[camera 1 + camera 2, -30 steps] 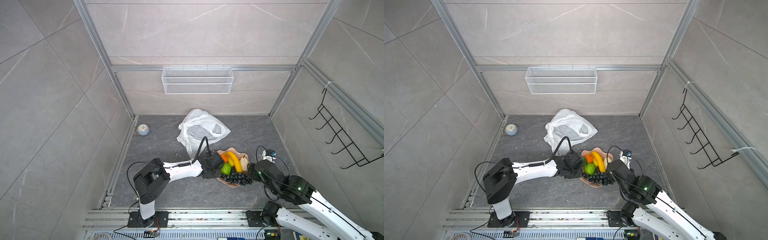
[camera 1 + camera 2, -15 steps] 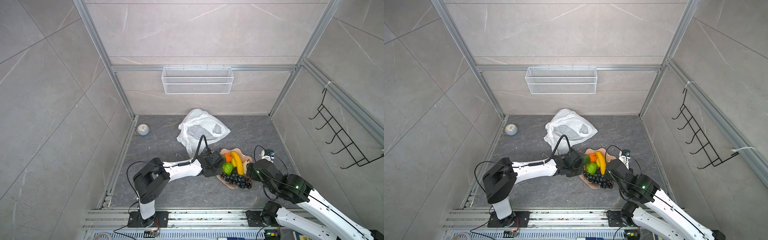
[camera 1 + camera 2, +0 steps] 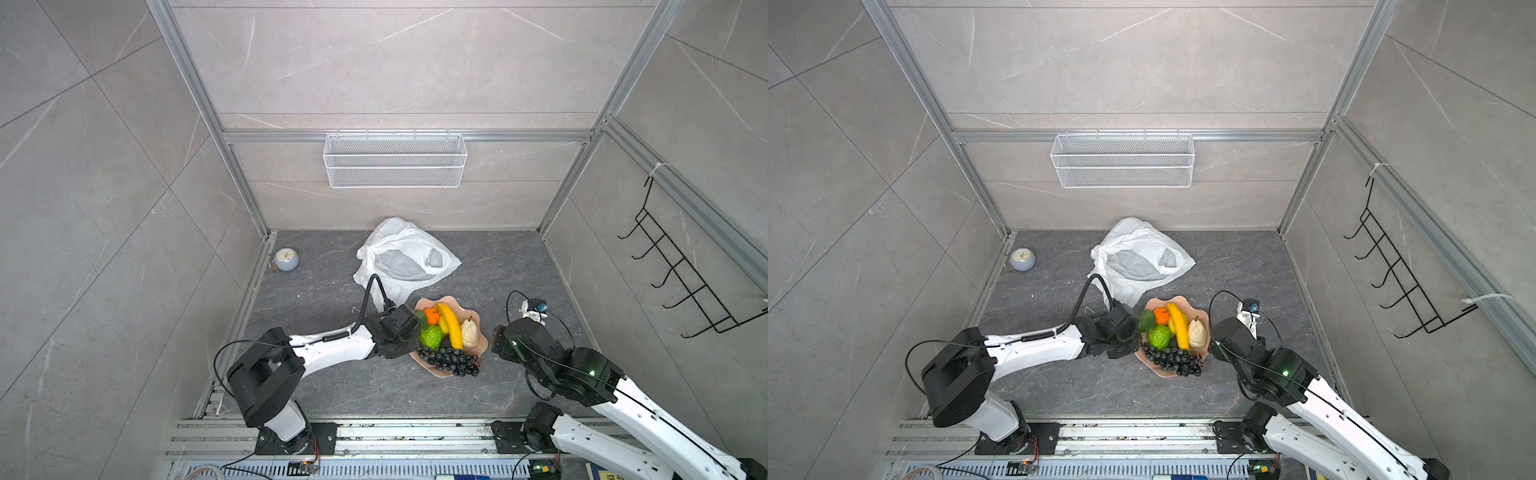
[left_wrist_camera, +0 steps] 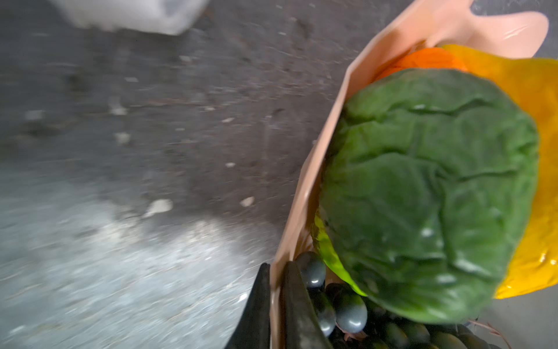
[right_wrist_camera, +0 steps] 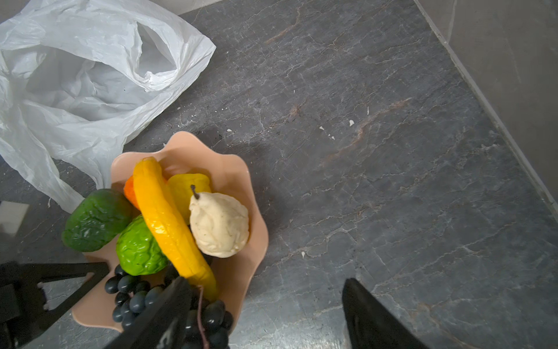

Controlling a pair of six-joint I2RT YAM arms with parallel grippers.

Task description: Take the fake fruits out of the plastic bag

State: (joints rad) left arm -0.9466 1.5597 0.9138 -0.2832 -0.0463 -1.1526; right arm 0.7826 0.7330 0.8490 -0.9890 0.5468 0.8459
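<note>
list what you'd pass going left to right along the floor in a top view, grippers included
small clock → left gripper, shut on the pink plate rim → dark green fruit → bumpy bright green fruit → banana → cream pear → right gripper, open. The plastic bag is left out: it spans several of these.

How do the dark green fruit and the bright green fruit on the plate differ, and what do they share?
The dark green fruit is a longer oval; the bright green fruit is rounder and lime-coloured. The dark green fruit lies at the edge of the plate; the bright green fruit sits further in, beside the banana. Both have wrinkled skins and rest on the plate.
</note>
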